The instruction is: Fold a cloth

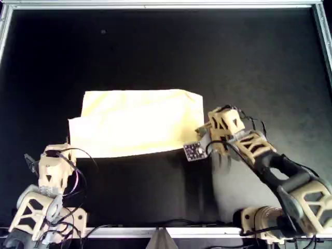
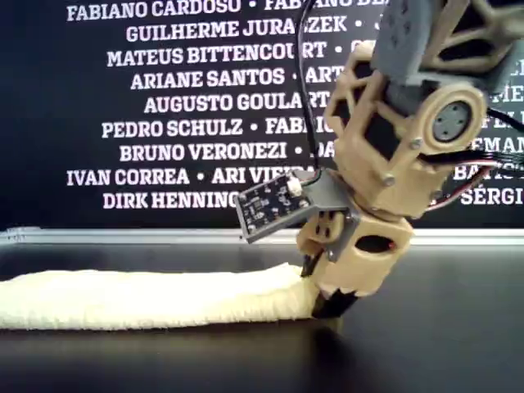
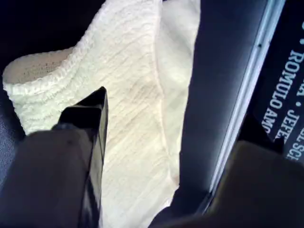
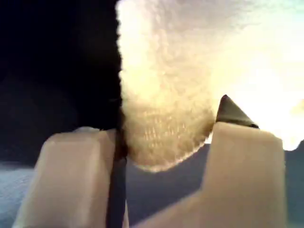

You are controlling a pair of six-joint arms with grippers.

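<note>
The pale yellow cloth (image 1: 136,123) lies flat on the black table, doubled over, with one layer offset from the other. My right gripper (image 1: 203,136) is down at the corner of the cloth nearest the overhead view's lower right. In the right wrist view its fingers (image 4: 76,171) stand apart on either side of that thick corner (image 4: 164,118), so the right gripper (image 4: 171,118) is open. The exterior view shows its tips (image 2: 327,303) at table level against the cloth's end (image 2: 155,299). My left gripper (image 1: 65,148) sits open by the corner at the overhead view's lower left, with cloth (image 3: 137,104) under its fingers (image 3: 90,118).
A metal rail (image 1: 166,5) frames the black table (image 1: 155,46). A small circuit board (image 1: 194,151) juts from the right wrist. In the exterior view a dark banner with white names (image 2: 188,106) stands behind the table. Both arm bases stand along the overhead view's bottom edge.
</note>
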